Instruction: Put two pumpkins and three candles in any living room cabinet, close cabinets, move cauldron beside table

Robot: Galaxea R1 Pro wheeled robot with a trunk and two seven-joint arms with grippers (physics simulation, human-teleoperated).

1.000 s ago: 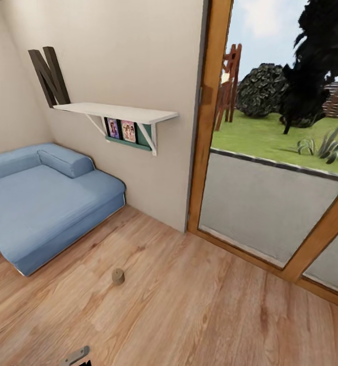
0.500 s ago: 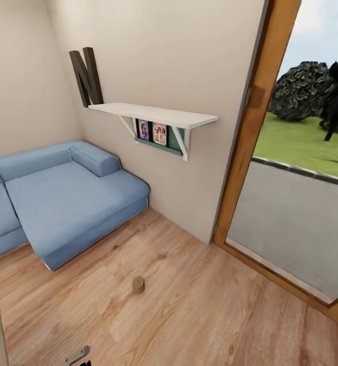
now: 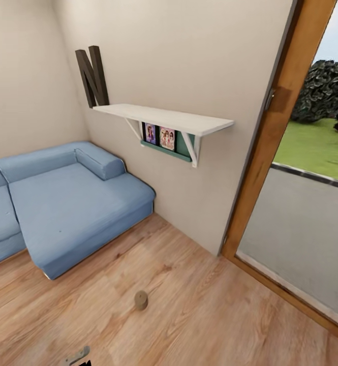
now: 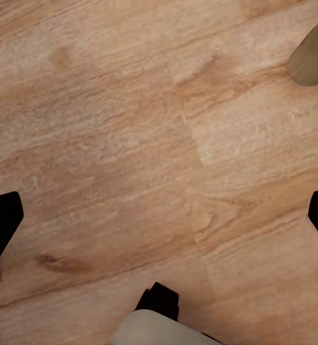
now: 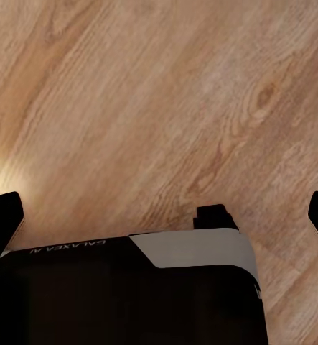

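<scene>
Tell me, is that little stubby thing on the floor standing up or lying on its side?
Standing upright. In the head view the candle sits alone on the wooden floor with its rounded top facing up, out in front of the blue sofa.

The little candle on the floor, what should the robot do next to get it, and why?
Probably roll a bit closer and lower the left claw toward the candle. It stands alone on the wooden floor just ahead, beyond the sofa's corner, and both claws are open, holding nothing.

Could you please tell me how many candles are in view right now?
1. A single candle stands upright on the wooden floor, apart from the blue sofa. Others may lie outside these views.
</scene>
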